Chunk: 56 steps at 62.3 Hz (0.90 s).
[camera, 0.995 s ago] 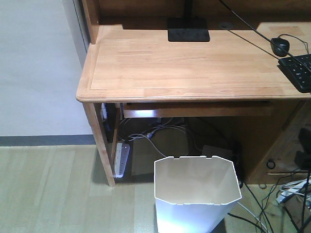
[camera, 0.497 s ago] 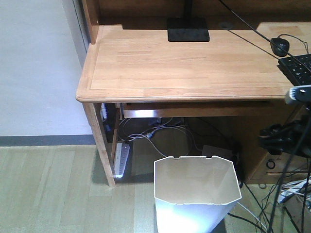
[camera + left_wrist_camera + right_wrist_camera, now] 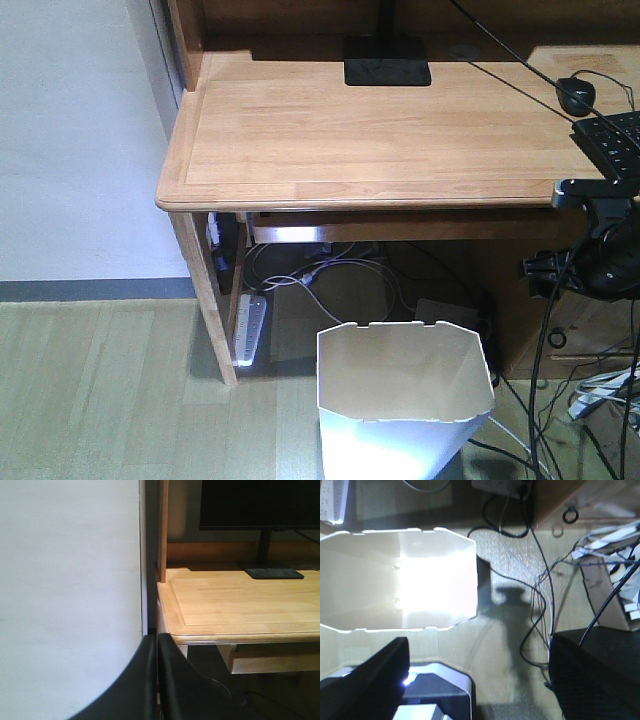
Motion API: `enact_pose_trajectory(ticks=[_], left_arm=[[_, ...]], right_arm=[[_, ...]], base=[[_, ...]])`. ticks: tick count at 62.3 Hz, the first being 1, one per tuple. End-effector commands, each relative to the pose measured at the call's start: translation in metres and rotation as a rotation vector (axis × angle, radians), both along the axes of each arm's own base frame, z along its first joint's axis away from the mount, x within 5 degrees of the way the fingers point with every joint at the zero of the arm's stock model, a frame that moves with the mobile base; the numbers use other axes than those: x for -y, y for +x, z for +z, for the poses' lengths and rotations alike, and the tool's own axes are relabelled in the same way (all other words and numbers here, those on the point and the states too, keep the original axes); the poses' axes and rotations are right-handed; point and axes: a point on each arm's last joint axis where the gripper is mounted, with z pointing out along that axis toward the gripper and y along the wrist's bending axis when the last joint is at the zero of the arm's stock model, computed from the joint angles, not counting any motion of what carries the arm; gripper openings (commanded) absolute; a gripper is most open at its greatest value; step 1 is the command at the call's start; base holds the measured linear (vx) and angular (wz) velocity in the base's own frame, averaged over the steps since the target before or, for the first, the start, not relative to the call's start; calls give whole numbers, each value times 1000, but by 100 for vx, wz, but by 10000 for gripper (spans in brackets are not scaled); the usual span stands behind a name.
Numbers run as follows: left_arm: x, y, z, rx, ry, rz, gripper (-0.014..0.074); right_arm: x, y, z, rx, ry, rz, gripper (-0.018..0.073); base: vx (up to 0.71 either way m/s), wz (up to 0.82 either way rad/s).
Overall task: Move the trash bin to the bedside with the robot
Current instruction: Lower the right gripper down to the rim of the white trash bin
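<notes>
Front view: trash bin (image 3: 405,385) stands on wood floor (image 3: 100,400) just in front of desk (image 3: 380,130), below its front edge, w/ right arm (image 3: 590,250) at desk's R end, apart from bin. Left wrist view: left gripper (image 3: 156,680) clenched, pads together w/ nothing btw them, facing wall (image 3: 70,580) & desk corner. Right wrist view: right gripper (image 3: 480,675) released, fingers (image 3: 375,675) spread wide over floor, bin up-left in frame, not touched.
</notes>
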Motion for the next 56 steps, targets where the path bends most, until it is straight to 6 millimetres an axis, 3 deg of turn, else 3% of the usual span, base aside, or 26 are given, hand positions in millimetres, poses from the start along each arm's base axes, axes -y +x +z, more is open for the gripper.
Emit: enact_pose_trajectory(ticks=[1,19,34,56], left_arm=[[0,1,-2,60,-14,-4,-6],[0,1,-2,60,-14,-4,-6],[0,1,-2,60,-14,-4,-6],[0,1,-2,60,-14,-4,-6]], right_arm=[[6,17,-6,36,32,21,549],[6,40,-69,82,27,92,549],[5,54,-127,-44,56,133,549],[7,75,-194,-123,70,136,549]], base=[[0,0],[0,-1],[0,0],[0,0]])
